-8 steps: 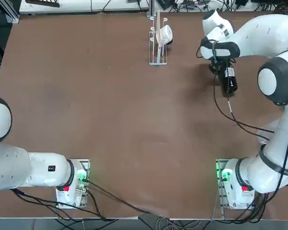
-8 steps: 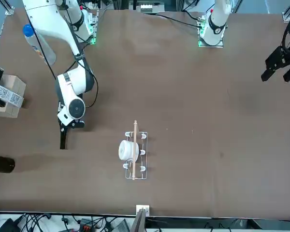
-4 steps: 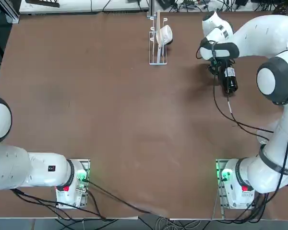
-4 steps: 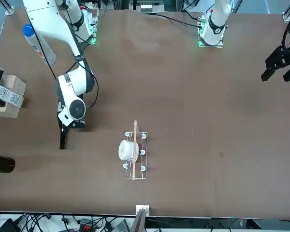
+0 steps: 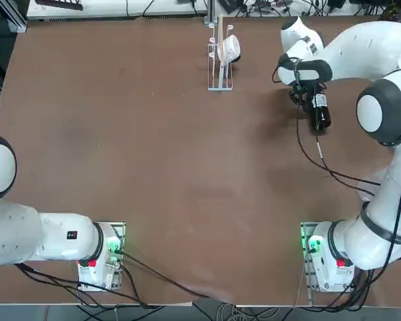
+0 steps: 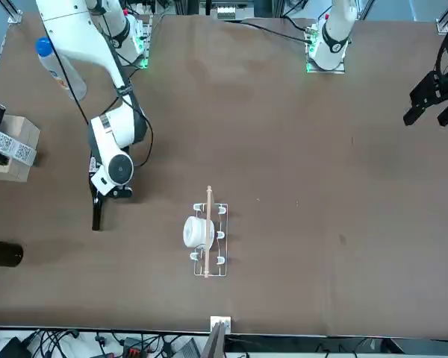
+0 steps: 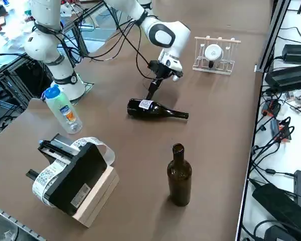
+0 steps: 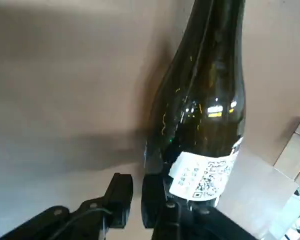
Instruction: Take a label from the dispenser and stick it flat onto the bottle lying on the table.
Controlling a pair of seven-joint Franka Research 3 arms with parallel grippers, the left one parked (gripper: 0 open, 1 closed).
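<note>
The dark glass bottle (image 7: 158, 110) lies on its side at the table's right part, also seen from overhead as bottle (image 5: 320, 115). A white label (image 7: 146, 104) with dark print sits on its body; the wrist view shows this label (image 8: 204, 175) close up. My right gripper (image 7: 151, 94) points down right beside the labelled body, and its place in the overhead view is gripper (image 5: 301, 98). In the wrist view the gripper (image 8: 137, 181) is open by a narrow gap with nothing in it. One finger (image 8: 152, 197) is against the bottle's side. The dispenser (image 7: 72, 175) stands at the right edge, its printed strip curling out.
A second dark bottle (image 7: 179, 175) stands upright near the lying one. Beside the dispenser is a clear plastic bottle (image 7: 63, 109) with a blue cap. The white wire rack (image 5: 220, 57) with a white cup stands at the far edge. A black cable (image 5: 314, 154) trails from the right wrist.
The right arm's hand has edged very slightly beside the bottle. Bottle, label and finger gap look unchanged.
</note>
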